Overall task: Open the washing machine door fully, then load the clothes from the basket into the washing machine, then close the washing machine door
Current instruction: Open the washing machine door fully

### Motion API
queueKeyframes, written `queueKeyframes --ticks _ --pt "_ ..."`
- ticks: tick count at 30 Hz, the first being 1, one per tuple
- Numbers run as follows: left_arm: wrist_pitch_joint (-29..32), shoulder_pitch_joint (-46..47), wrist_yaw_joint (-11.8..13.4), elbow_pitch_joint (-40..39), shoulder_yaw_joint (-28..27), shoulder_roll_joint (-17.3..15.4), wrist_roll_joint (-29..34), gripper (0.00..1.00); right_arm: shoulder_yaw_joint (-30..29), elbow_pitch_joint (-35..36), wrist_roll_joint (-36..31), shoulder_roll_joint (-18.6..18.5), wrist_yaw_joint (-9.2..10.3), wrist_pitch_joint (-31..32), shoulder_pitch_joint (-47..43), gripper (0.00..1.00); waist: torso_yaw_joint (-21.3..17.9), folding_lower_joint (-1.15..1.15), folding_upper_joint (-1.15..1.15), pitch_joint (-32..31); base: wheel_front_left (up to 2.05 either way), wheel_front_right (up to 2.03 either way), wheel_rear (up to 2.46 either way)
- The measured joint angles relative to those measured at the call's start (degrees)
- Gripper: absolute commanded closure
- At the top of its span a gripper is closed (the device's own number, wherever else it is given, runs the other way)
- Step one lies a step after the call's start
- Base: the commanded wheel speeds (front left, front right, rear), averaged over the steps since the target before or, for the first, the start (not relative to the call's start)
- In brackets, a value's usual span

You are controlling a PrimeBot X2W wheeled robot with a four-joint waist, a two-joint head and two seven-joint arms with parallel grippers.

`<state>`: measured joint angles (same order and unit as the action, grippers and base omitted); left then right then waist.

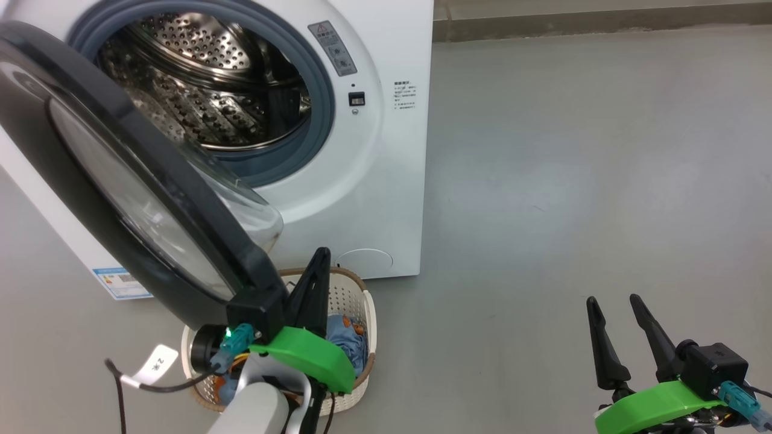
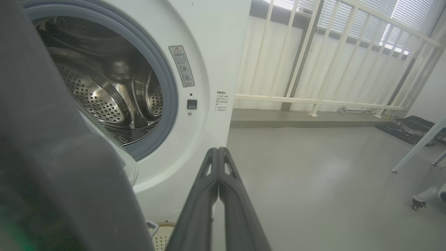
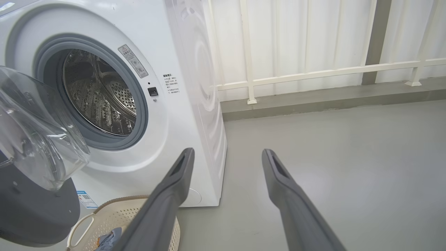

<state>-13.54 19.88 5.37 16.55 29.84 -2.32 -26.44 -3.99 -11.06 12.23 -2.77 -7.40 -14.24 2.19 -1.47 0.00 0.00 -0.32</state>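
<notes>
Left gripper point(image 1: 321, 258): two dark fingers pressed together, nothing between them. It points up over the basket point(image 1: 357, 288), just beside the lower rim of the washing machine door point(image 1: 151, 150). Whether it touches the rim I cannot tell. In the left wrist view the closed tips point(image 2: 218, 150) aim at the machine's front panel below the opening.

Right gripper point(image 1: 613, 301): fingers spread, empty, well apart from the machine, over bare grey floor point(image 1: 573, 181).

Door swung out from the washing machine point(image 1: 386, 150), clear glass bowl point(image 1: 256, 214) facing the opening. Steel drum point(image 1: 205, 90) exposed, no laundry visible inside.

Basket on the floor right at the machine's foot, partly under the door. Clothes point(image 1: 347, 337) lie in it: light blue fabric with an orange patch.

Blue label point(image 1: 120, 282) low on the machine's left corner.
</notes>
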Motion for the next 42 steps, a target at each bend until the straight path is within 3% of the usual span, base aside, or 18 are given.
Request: queueKeyframes --ticks 10,24,42 --pt "-0.16 1.79 0.0 7.27 -0.84 -0.03 -0.52 1.0 0.15 -0.23 0.4 0.02 0.0 0.0 0.26 0.0 -0.31 0.0 0.0 -0.06 0.0 0.0 0.0" --pt "-0.62 1.87 -0.07 9.45 -1.01 0.24 -0.62 1.0 0.13 -0.69 0.66 0.02 0.0 0.0 0.26 0.0 0.78 0.0 0.0 -0.2 0.0 0.0 0.0" --pt "-0.67 1.54 -1.1 9.5 0.44 1.48 -0.59 1.0 1.25 -1.04 0.88 0.07 0.0 0.0 0.25 0.0 7.17 0.0 0.0 -0.91 0.0 0.0 0.0"
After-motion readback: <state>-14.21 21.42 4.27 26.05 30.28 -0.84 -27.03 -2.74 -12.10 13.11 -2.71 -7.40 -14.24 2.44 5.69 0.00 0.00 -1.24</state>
